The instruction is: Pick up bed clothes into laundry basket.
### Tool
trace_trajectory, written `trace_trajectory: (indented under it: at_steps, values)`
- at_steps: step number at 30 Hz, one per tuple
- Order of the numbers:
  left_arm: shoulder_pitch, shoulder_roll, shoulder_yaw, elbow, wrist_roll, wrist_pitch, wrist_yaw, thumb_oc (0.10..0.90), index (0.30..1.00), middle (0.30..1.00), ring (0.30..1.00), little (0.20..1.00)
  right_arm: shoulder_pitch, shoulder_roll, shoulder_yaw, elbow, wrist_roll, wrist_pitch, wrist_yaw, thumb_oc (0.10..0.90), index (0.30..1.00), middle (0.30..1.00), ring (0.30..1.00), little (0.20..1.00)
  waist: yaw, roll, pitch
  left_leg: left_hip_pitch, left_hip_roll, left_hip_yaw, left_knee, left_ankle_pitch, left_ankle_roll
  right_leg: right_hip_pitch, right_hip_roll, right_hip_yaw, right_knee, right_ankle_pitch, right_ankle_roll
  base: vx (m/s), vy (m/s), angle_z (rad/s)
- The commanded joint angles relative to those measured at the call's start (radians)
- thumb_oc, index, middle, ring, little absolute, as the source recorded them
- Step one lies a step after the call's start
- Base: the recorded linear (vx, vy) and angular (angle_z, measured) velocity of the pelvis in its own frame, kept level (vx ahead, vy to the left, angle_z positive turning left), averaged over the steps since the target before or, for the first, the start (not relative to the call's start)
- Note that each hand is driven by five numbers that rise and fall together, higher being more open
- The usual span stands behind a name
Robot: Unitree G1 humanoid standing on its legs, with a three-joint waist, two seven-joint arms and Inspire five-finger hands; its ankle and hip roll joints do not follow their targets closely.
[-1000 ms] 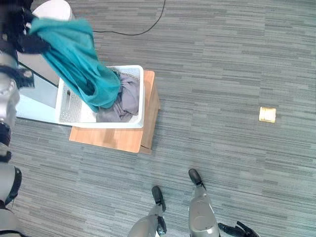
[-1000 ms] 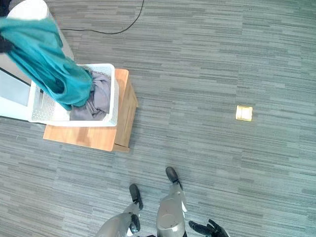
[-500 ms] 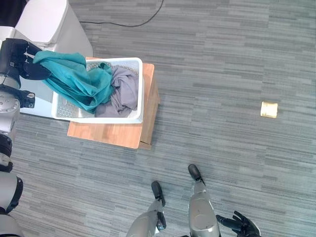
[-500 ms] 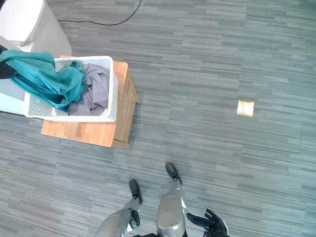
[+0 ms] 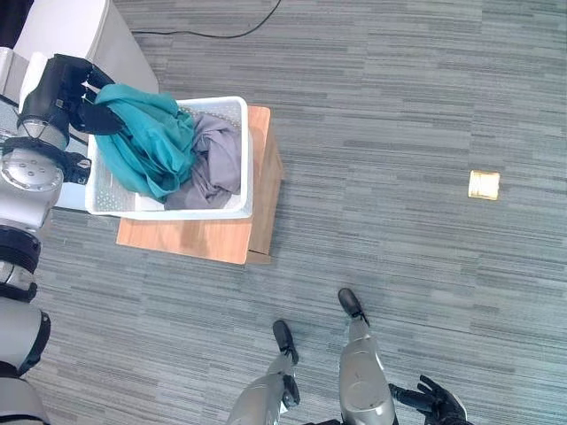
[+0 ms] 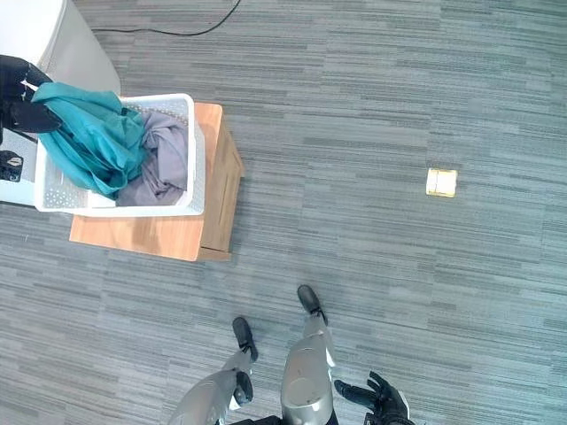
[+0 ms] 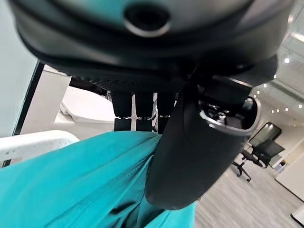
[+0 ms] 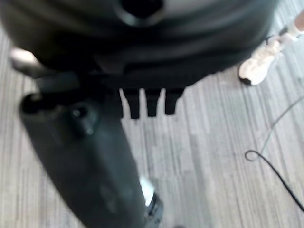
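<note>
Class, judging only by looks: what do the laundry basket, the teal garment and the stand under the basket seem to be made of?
Laundry basket: probably moulded white plastic; stiff walls with rows of small holes.
Teal garment: soft woven or knit fabric, matte; it folds and drapes from the left hand.
Stand: wood or wood-look laminate, with visible grain.

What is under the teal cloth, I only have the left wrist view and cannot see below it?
Observer: The teal cloth lies in a white laundry basket, pinched by the left hand.
Operator: Anything else in there?
Observer: A grey cloth lies beside the teal one.
Operator: What is the basket on?
Observer: It sits on a wooden stool on the carpet.
Operator: And the right hand?
Observer: The right hand hangs low by the legs, fingers relaxed, holding nothing.
</note>
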Motion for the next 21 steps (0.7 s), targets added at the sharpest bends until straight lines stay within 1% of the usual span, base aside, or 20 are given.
trace_trajectory:
  at_steps: [1,2,8,11,15,16,21]
  values:
    - [-0.178,0.051,0.055,0.087,0.003,-0.059,0.026,0.4,0.3,0.3,0.3,0.3,0.084,-0.081,-0.002,0.016,-0.015,0.012,-0.02,0.8,0.9,0.9,0.9,0.9,-0.001,0.056,-0.05,-0.034,0.043,0.008,0.0,-0.014,-0.055,-0.011,-0.012,-0.029,0.039,-0.05,0.045,0.0,-0.009,-0.03]
    - [-0.185,0.047,0.043,0.129,0.005,-0.046,0.011,0.8,0.9,0.9,0.9,0.9,0.08,-0.083,0.006,0.034,-0.02,0.016,-0.017,0.8,0.9,0.9,0.9,0.9,0.001,0.061,-0.049,-0.033,0.043,0.009,0.0,-0.013,-0.054,-0.009,-0.011,-0.03,0.038,-0.05,0.044,0.0,0.0,0.0]
    - [-0.198,0.046,0.028,0.146,0.014,-0.042,0.007,0.8,0.9,0.9,0.9,0.9,0.059,-0.082,0.017,0.067,-0.028,0.022,-0.022,0.8,0.9,0.9,0.9,0.9,0.007,0.074,-0.056,-0.028,0.042,0.004,0.0,-0.014,-0.055,-0.001,-0.013,-0.036,0.039,-0.054,0.043,0.0,0.0,0.0]
    - [-0.196,0.073,0.019,0.121,0.022,-0.048,0.012,0.8,0.9,0.9,0.9,0.9,0.042,-0.077,0.026,0.083,-0.029,0.022,-0.028,0.8,0.9,0.9,0.9,0.9,0.021,0.088,-0.067,-0.024,0.04,-0.003,0.0,-0.013,-0.055,0.012,-0.015,-0.044,0.035,-0.059,0.042,0.0,0.0,0.0]
    - [-0.186,0.092,0.023,0.098,0.023,-0.051,0.017,0.8,0.9,0.9,0.9,0.9,0.042,-0.078,0.029,0.077,-0.033,0.021,-0.03,0.8,0.9,0.9,0.9,0.9,0.025,0.094,-0.07,-0.021,0.039,-0.008,0.0,-0.013,-0.055,0.019,-0.016,-0.05,0.033,-0.06,0.041,0.0,-0.001,0.04]
    - [-0.173,0.116,0.028,0.072,0.025,-0.055,0.016,0.8,0.9,0.9,0.9,0.9,0.048,-0.077,0.027,0.061,-0.042,0.021,-0.029,0.8,0.9,0.9,0.9,0.9,0.029,0.1,-0.076,-0.016,0.039,-0.012,0.0,-0.013,-0.056,0.026,-0.017,-0.056,0.033,-0.061,0.041,0.0,0.0,0.11]
    - [-0.165,0.134,0.03,0.05,0.029,-0.059,0.016,0.8,0.9,0.9,0.9,0.9,0.064,-0.079,0.022,0.038,-0.052,0.021,-0.03,0.8,0.9,0.9,0.9,0.9,0.033,0.105,-0.086,-0.013,0.04,-0.015,0.0,-0.012,-0.059,0.037,-0.021,-0.064,0.032,-0.064,0.041,-0.01,0.001,0.06]
